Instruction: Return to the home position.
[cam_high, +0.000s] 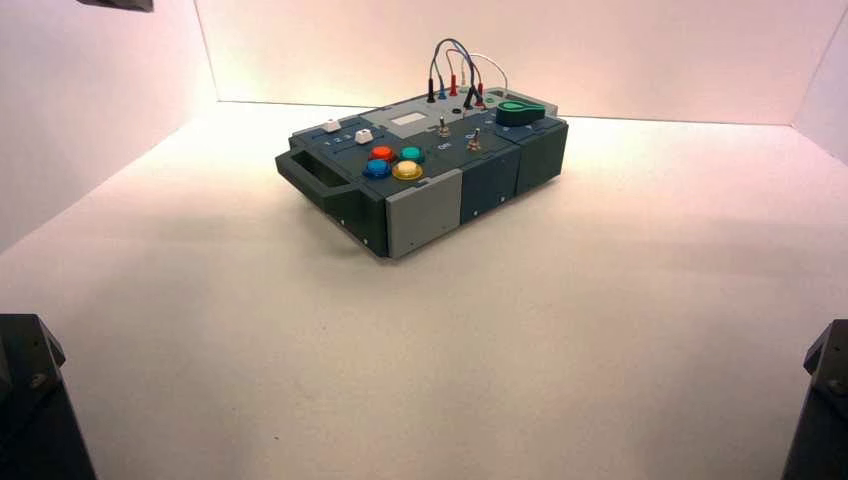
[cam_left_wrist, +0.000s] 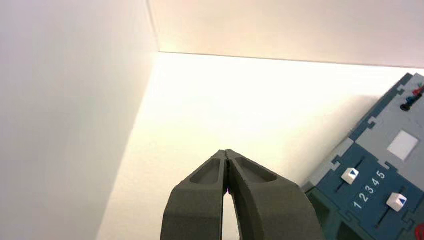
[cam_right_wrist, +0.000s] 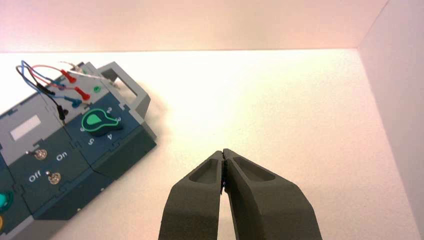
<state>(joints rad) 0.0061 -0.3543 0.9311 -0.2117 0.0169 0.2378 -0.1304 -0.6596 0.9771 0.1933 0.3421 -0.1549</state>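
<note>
1. Pale walls (cam_high: 520, 50) enclose the white table (cam_high: 330, 380) around the box (cam_high: 490, 165).
2. Your left gripper (cam_left_wrist: 225, 151), fingertips together, waits left of the box and nearer you, probably parked to clear it.
3. Your right gripper (cam_right_wrist: 223, 151), likewise pinched closed, mirrors it right of the box, apparently home.

Box (cam_high: 425, 215) on table (cam_high: 420, 350); seen from above, around its top's centre: sliders (cam_high: 364, 136) at 9 o'clock, buttons (cam_high: 377, 168) at 8, switches (cam_high: 474, 145) at 3, knob (cam_high: 515, 112) at 2, wires (cam_high: 447, 41) at 1
</note>
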